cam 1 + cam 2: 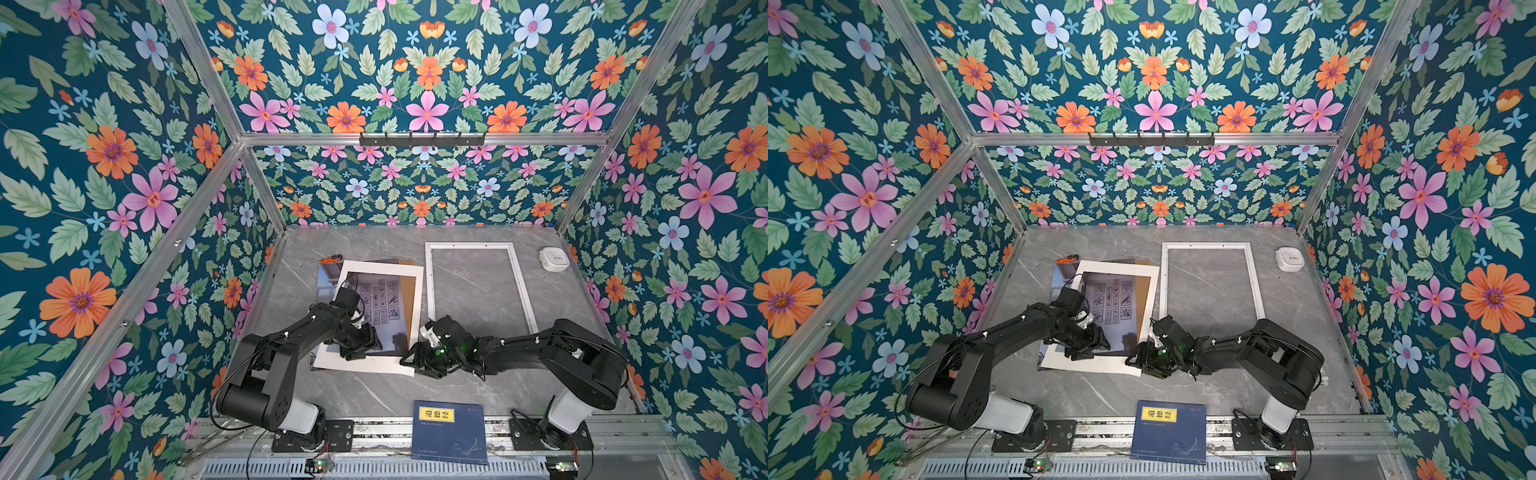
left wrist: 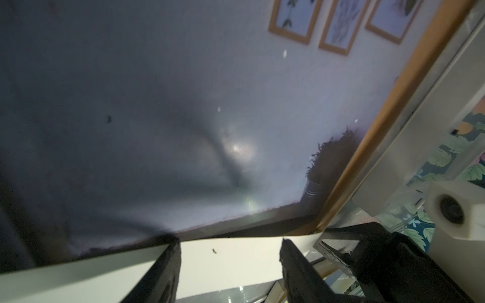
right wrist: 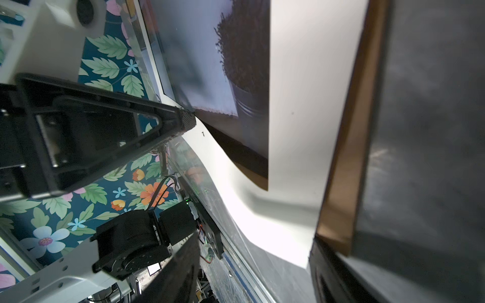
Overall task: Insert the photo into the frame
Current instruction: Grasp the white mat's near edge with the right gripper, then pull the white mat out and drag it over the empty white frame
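White frame (image 1: 469, 245) lies on the desk (image 1: 353, 390) in both top views, the photo (image 1: 380, 303) just left of it under a mat (image 1: 374, 365). Left wrist view: the left end effector (image 2: 231, 244) stands open over the mat's border, holding nothing. Right wrist view: the right end effector (image 3: 254, 244) gapes around the mat's corner, gripping nothing.
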{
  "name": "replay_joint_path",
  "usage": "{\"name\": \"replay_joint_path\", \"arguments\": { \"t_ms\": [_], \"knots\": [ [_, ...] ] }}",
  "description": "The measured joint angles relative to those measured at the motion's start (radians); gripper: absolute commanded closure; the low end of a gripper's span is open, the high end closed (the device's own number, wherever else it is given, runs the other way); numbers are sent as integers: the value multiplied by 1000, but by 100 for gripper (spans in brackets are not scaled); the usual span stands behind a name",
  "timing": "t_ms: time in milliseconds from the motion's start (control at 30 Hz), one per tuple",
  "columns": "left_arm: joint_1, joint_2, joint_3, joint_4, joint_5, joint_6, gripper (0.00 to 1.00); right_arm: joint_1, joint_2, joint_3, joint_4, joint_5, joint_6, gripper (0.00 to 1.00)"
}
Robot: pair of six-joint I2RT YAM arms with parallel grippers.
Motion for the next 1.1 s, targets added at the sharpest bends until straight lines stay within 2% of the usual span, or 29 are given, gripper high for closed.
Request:
{"name": "replay_joint_path", "arguments": {
  "t_ms": [600,1100],
  "knots": [
    [2,19,-23,26,31,0,38,0,2,-40,141,-15,6,33],
    [2,22,-30,39,56,0,38,0,-139,-90,231,13,-13,34]
  ]
}}
